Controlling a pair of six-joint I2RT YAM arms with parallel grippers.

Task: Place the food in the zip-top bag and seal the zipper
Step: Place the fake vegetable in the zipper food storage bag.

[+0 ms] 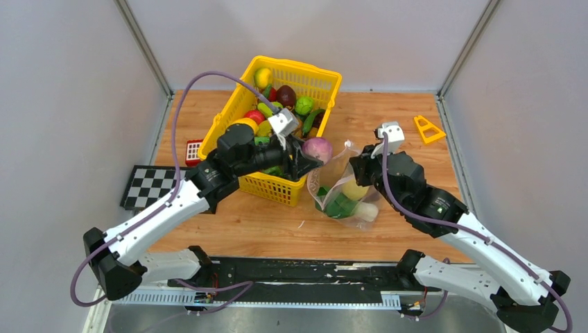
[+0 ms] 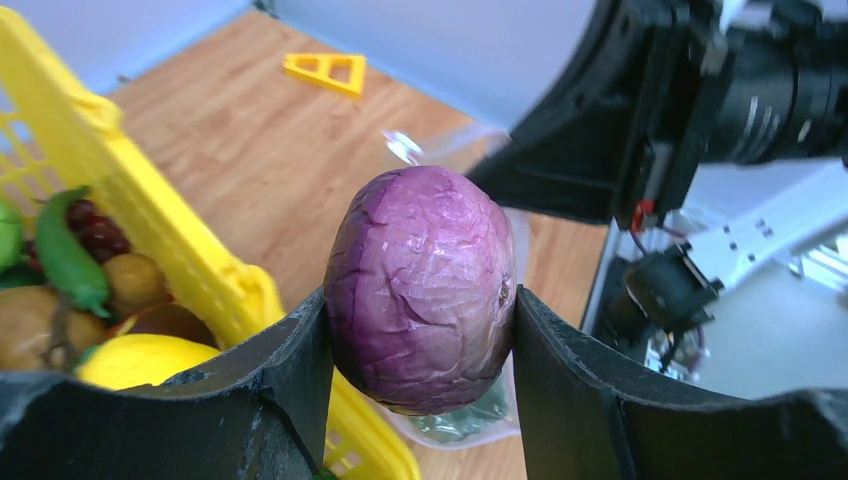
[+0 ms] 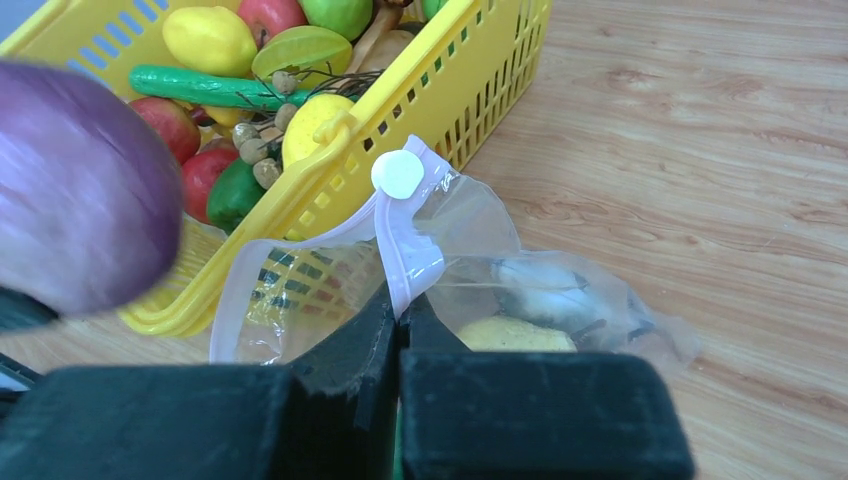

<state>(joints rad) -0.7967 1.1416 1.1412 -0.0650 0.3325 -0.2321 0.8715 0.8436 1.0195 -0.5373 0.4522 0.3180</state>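
My left gripper (image 1: pixel 310 156) is shut on a purple toy onion (image 2: pixel 420 290), also seen from above (image 1: pixel 317 148), and holds it over the near right corner of the yellow basket, beside the bag's mouth. The clear zip-top bag (image 1: pixel 347 198) lies right of the basket with green, yellow and white food inside. My right gripper (image 3: pixel 400 305) is shut on the bag's pale pink zipper strip (image 3: pixel 400 255) and holds the mouth open and raised. The onion is blurred at the left of the right wrist view (image 3: pixel 80 190). More food (image 1: pixel 277 104) fills the basket.
The yellow lattice basket (image 1: pixel 326 76) stands at the back centre. A yellow triangle piece (image 1: pixel 428 129) lies at the back right. A checkerboard (image 1: pixel 149 186) and a red block (image 1: pixel 194 150) lie at the left. Grey walls close in the table.
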